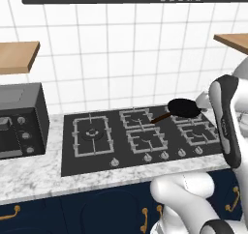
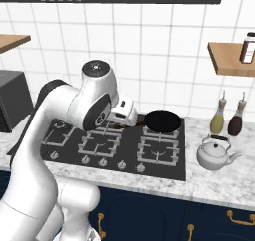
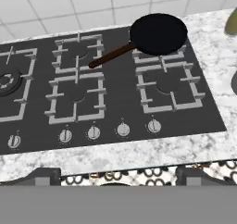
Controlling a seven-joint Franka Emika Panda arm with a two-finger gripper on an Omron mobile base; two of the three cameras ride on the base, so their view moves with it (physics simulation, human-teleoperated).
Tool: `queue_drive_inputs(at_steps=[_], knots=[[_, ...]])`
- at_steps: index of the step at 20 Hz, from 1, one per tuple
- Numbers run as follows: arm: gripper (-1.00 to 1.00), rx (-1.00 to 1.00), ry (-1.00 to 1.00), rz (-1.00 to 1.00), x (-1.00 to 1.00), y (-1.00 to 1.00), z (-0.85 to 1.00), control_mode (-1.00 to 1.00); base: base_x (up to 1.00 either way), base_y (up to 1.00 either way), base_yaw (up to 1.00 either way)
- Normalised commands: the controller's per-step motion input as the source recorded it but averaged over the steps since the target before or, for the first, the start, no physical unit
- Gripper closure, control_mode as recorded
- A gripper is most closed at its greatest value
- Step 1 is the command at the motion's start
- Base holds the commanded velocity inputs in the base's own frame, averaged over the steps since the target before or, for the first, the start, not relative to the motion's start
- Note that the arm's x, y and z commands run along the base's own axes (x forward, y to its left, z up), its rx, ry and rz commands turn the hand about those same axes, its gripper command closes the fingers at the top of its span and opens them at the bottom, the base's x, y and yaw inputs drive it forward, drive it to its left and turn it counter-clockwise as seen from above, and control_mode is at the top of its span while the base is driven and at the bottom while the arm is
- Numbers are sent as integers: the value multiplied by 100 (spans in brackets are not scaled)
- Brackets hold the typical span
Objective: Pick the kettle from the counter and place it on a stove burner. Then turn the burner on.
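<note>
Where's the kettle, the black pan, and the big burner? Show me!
kettle (image 2: 215,156): right base view, on its round silvery body.
frying pan (image 3: 158,33): hand view, middle of its black bowl.
stove burner (image 1: 92,133): left base view, on the double-ring head under the square grate.

1. My left base camera sits behind the arm on its left, looking forward and down over the bench (image 1: 34,175) at the cooktop (image 1: 121,153) from moderate range.
2. My right base camera looks from behind on the right; it takes in the same cooktop (image 2: 164,168) plus the kettle (image 2: 215,154).
3. My hand camera looks steeply down, nearer, over the cooktop (image 3: 115,107).
4. All three share the frying pan (image 3: 158,33) and the knob row (image 3: 94,132).
</note>
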Motion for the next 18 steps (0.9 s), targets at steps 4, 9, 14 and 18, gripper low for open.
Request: queue_drive_inputs(at_steps=[4,9,14,18], knots=[[-100,6,-11,-26,-14,-100,0,-100,0,0,0],[-100,16,-1,-34,4,-100,0,-100,0,0,0],[-100,15,0,-40,27,-100,0,-100,0,0,0],[-100,10,-2,-40,26,-100,-1,-100,0,0,0]])
